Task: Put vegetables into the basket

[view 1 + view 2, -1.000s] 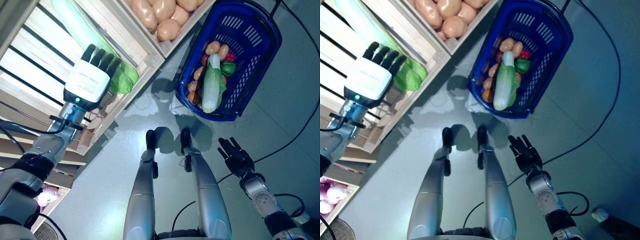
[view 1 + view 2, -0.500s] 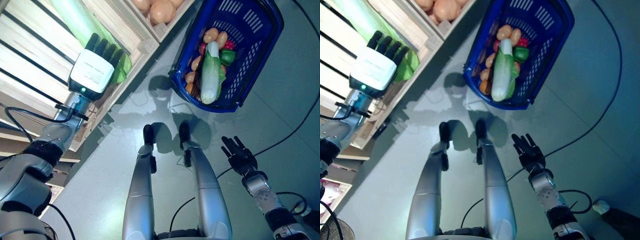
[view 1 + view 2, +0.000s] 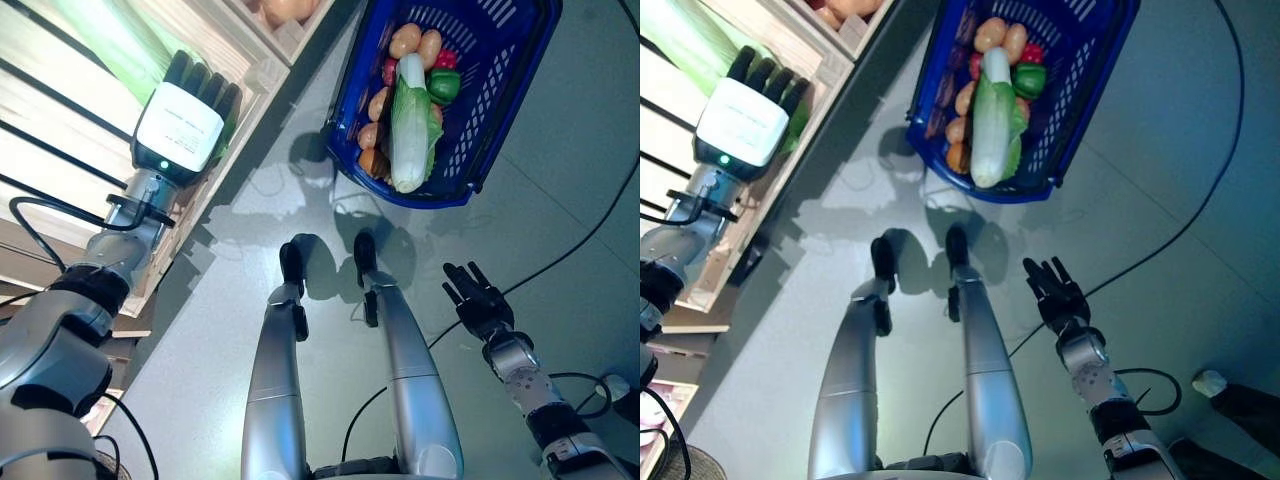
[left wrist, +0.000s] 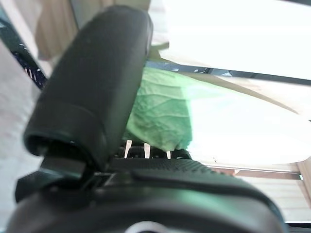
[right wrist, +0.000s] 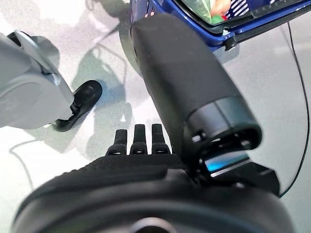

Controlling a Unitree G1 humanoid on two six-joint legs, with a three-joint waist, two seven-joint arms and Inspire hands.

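The blue basket stands on the floor at the upper right. A long white-and-green cabbage lies in it on top of potatoes, a green pepper and other small vegetables. My left hand reaches into the wooden stand with its fingers straight over a green leafy vegetable, which shows just past its thumb in the left wrist view. My right hand is open and empty, low over the floor, well short of the basket.
The wooden stand's crates and slatted shelves fill the left side, and their corner juts out close to the basket. Grey floor lies between the stand, the basket and my right hand.
The whole picture has shifted, so the camera has moved. My left hand stays at the green leafy vegetable, and my right hand stays open over the floor.
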